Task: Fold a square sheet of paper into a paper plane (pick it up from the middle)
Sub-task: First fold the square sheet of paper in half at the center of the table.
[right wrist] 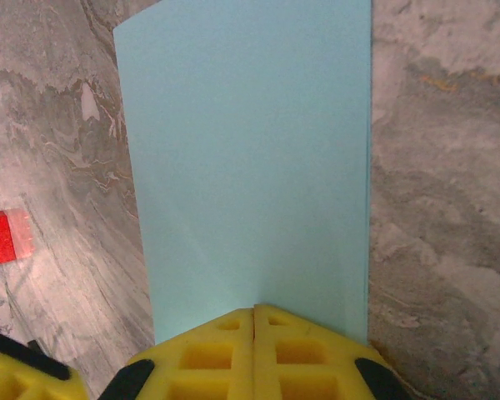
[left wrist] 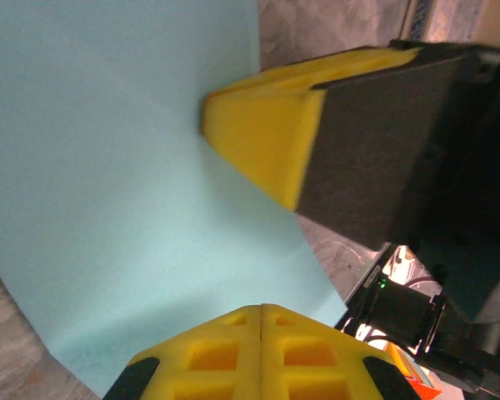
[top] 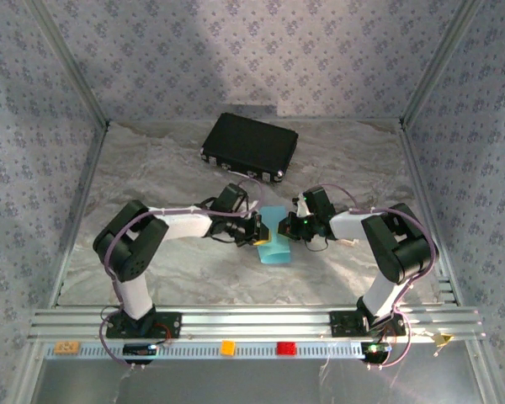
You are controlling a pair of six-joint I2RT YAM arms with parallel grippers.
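Observation:
The square sheet of paper [top: 275,243] is light blue and lies at the table's middle between both arms. In the right wrist view the sheet [right wrist: 250,158] shows as a tall rectangle with a doubled edge down its right side. My right gripper [right wrist: 255,310] is shut on its right edge. My left gripper [left wrist: 262,307] is shut on the sheet [left wrist: 125,183] from the other side. The right gripper's yellow fingers [left wrist: 267,133] press on the paper just opposite. In the top view the left gripper [top: 257,229] and right gripper [top: 288,225] face each other across the sheet's middle. A paper plane is out of view.
A black rectangular case [top: 250,146] lies at the back centre. Small bricks sit on the front rail: tan [top: 66,346], orange [top: 227,347], red [top: 285,348]. The red brick [right wrist: 0,236] also appears in the right wrist view. Crinkled grey covering [top: 151,168] spreads over the table between patterned walls.

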